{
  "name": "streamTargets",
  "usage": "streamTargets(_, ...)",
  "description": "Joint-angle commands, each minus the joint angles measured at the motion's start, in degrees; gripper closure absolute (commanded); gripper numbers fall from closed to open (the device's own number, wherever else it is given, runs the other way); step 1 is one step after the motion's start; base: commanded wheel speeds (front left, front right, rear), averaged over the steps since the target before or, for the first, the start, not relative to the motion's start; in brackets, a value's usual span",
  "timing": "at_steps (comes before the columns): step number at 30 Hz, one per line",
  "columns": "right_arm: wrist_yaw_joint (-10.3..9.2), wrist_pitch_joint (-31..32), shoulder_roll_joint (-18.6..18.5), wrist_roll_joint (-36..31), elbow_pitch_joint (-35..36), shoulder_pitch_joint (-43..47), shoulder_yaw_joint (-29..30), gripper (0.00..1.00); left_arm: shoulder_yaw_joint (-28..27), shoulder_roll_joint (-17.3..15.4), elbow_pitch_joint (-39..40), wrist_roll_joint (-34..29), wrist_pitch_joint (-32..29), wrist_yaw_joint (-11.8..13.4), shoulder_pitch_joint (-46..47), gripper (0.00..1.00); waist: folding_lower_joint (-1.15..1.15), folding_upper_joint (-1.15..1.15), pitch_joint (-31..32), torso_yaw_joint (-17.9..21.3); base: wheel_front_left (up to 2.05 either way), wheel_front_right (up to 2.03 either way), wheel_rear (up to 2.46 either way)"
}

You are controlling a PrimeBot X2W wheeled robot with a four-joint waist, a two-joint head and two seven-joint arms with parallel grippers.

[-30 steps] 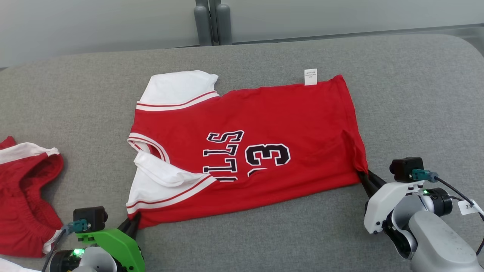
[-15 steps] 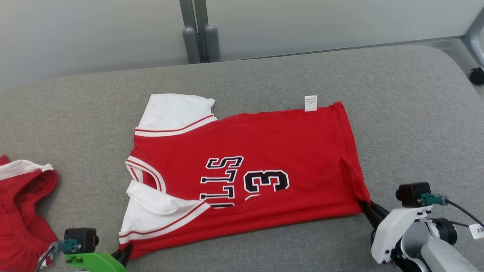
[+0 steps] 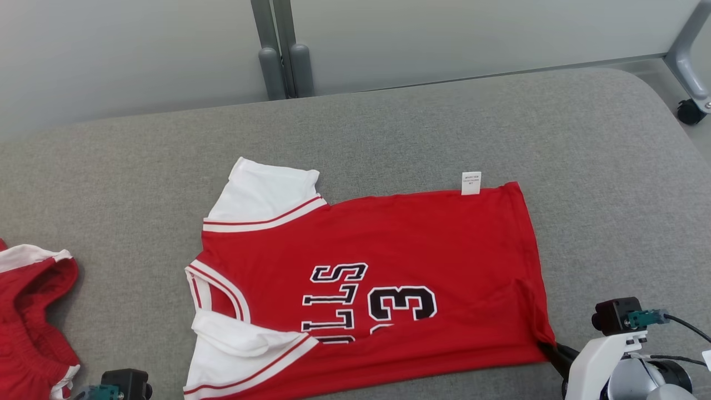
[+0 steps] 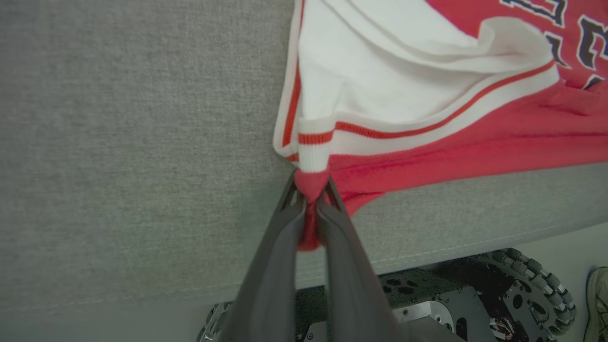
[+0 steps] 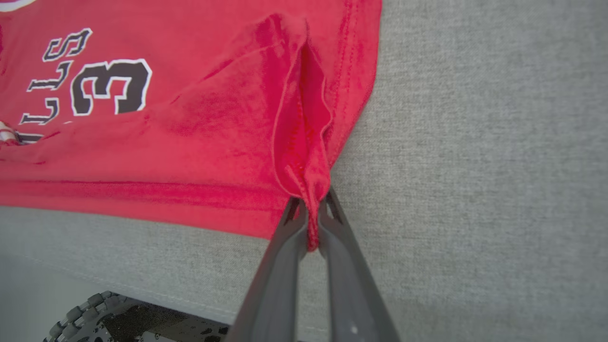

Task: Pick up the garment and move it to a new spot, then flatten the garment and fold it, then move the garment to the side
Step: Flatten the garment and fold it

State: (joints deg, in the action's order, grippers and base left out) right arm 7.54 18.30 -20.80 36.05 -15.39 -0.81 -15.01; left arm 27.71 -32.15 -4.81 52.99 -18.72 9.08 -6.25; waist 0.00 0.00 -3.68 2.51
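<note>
The garment (image 3: 383, 244) is a red jersey with white sleeves and black lettering, lying flat and sideways on the grey padded table (image 3: 444, 128). In the left wrist view my left gripper (image 4: 311, 185) is shut on the near sleeve-side corner of the garment (image 4: 403, 85), close to the table's near edge. My right gripper (image 3: 549, 348) is shut on the near hem corner, and the cloth (image 5: 190, 118) bunches into a ridge above its tips (image 5: 311, 202). At the head view's bottom left I see the left wrist's camera (image 3: 122, 383).
A second red and white piece of clothing (image 3: 30, 316) lies crumpled at the table's left. Grey posts (image 3: 280, 61) stand behind the far edge, a caster wheel (image 3: 690, 111) at the upper right. Below the near edge are my base's wheels (image 4: 536, 285) and a shoe (image 4: 599, 304).
The head camera has tilted, shifting the whole picture. Beyond that, both shut grippers have dragged the garment toward the table's near edge, away from the far edge and relative to the clothing at left.
</note>
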Motion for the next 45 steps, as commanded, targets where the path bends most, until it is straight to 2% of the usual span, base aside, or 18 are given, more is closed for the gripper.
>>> streamTargets(1, -0.10, 1.1, -0.5, -0.7, 0.3, 1.2, 0.8, 1.00, 0.0, -0.8, 0.0, 0.3, -0.5, 0.3, -1.2, 1.00, 0.00, 0.00, 0.1, 0.0, 0.00, 0.00, 0.00)
streamTargets(6, -0.10, 4.4, -0.2, -1.6, 2.7, 3.1, 3.0, 1.00, 0.2, -1.2, 0.9, 1.1, -1.9, 0.6, -2.0, 1.00, 0.00, 0.00, 0.3, -0.2, 0.00, 0.00, 0.00)
streamTargets(7, -0.11, 4.8, 0.0, -1.8, 3.1, 3.3, 3.4, 0.93, 0.1, -1.3, 1.1, 1.1, -1.8, 0.8, -2.0, 0.94, 0.00, 0.00, 0.2, -0.2, 0.00, 0.00, 0.00)
streamTargets(8, -0.11, 5.0, 0.1, -2.0, 3.5, 3.5, 3.8, 0.68, 0.1, -1.3, 1.2, 1.0, -1.7, 0.8, -1.9, 0.53, 0.00, 0.00, 0.2, -0.2, 0.00, 0.00, 0.00)
streamTargets(9, -0.10, 5.3, 0.4, -2.1, 4.0, 3.8, 4.5, 0.47, 0.1, -1.3, 1.3, 0.9, -1.7, 0.9, -1.8, 0.15, 0.00, 0.00, 0.0, -0.3, 0.00, 0.00, 0.00)
streamTargets(10, -0.09, 5.8, 1.0, -2.1, 4.4, 3.9, 5.0, 0.00, 0.2, -1.4, 1.4, 0.8, -1.9, 1.0, -1.7, 0.00, 0.00, 0.00, -0.1, -0.3, 0.00, 0.00, 0.00)
streamTargets(14, -0.06, 7.5, 1.7, -2.8, 6.4, 4.1, 6.6, 0.00, 0.5, -2.4, 1.9, -0.3, -2.3, 1.0, -0.3, 0.00, 0.00, 0.00, -0.8, -0.5, 0.00, 0.00, 0.00)
streamTargets(18, -0.06, 8.5, 0.9, -2.9, 10.3, 3.0, 7.9, 0.00, 0.5, -4.6, 3.9, -2.3, -2.7, 0.0, 2.0, 0.00, 0.00, 0.00, -1.8, -0.6, 0.00, 0.00, 0.00)
streamTargets(21, -0.06, 4.8, 0.1, -2.5, 14.8, 0.2, 8.6, 0.00, -0.8, -6.4, 6.0, -3.7, -2.3, -0.5, 5.7, 0.00, 0.00, 0.00, -2.8, -1.0, 0.00, 0.00, 0.00)
streamTargets(23, -0.07, 2.2, -0.8, -3.6, 16.1, -1.4, 8.9, 0.00, -2.2, -6.0, 7.0, -3.3, -1.8, -1.1, 9.1, 0.00, 0.00, 0.00, -3.8, -1.2, 0.00, 0.00, 0.00)
streamTargets(25, -0.07, 0.0, -0.8, -4.9, 16.1, -4.5, 9.5, 0.00, -2.7, -7.3, 6.7, -4.8, -2.4, -2.1, 13.3, 0.00, 0.00, 0.00, -5.1, -1.1, 0.00, 0.00, 0.00)
streamTargets(31, -0.06, -1.4, 0.8, -8.6, 10.5, -14.2, 9.6, 0.00, -2.3, -6.8, 2.5, -5.2, -6.1, -7.3, 27.9, 0.00, 0.00, 0.00, -10.2, -0.8, 0.00, 0.00, 0.00)
streamTargets(37, -0.06, -0.9, 1.1, -10.0, 3.4, -23.1, 7.9, 0.00, 1.7, -3.3, -5.9, -6.0, -12.1, -12.7, 42.0, 0.00, 0.00, 0.00, -15.8, -0.4, 0.00, 0.00, 0.00)
streamTargets(45, -0.06, -0.3, 0.7, -9.5, -5.0, -32.0, 3.7, 0.00, 5.7, 0.0, -16.6, -6.8, -17.3, -15.8, 56.4, 0.00, 0.00, 0.00, -22.7, 1.1, 0.00, 0.00, 0.00)
